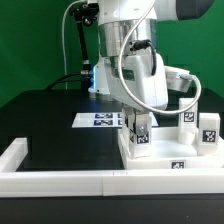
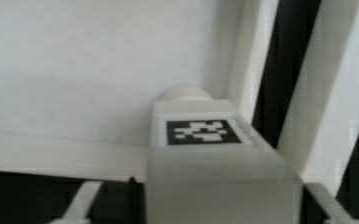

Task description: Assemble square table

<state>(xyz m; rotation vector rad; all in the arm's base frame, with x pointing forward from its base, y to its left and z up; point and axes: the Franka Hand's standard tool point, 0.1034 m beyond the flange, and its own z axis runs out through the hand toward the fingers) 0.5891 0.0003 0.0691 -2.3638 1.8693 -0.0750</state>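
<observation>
The white square tabletop (image 1: 160,160) lies flat at the exterior view's right, against the rail, with a tag on its front edge. A tagged white leg (image 1: 140,138) stands on its near left corner. My gripper (image 1: 140,126) is down over this leg with a finger on each side. In the wrist view the leg (image 2: 204,135) runs between my fingers (image 2: 83,200) onto the tabletop (image 2: 69,90). A dark gap shows beside the leg, but my gripper (image 2: 206,198) is closed on the leg. Two more legs (image 1: 187,113) (image 1: 208,131) stand upright at the tabletop's far right.
The marker board (image 1: 100,120) lies on the black table behind the tabletop, at the arm's base. A long white rail (image 1: 60,181) borders the front and turns up at the exterior view's left. A black cable hangs at the back.
</observation>
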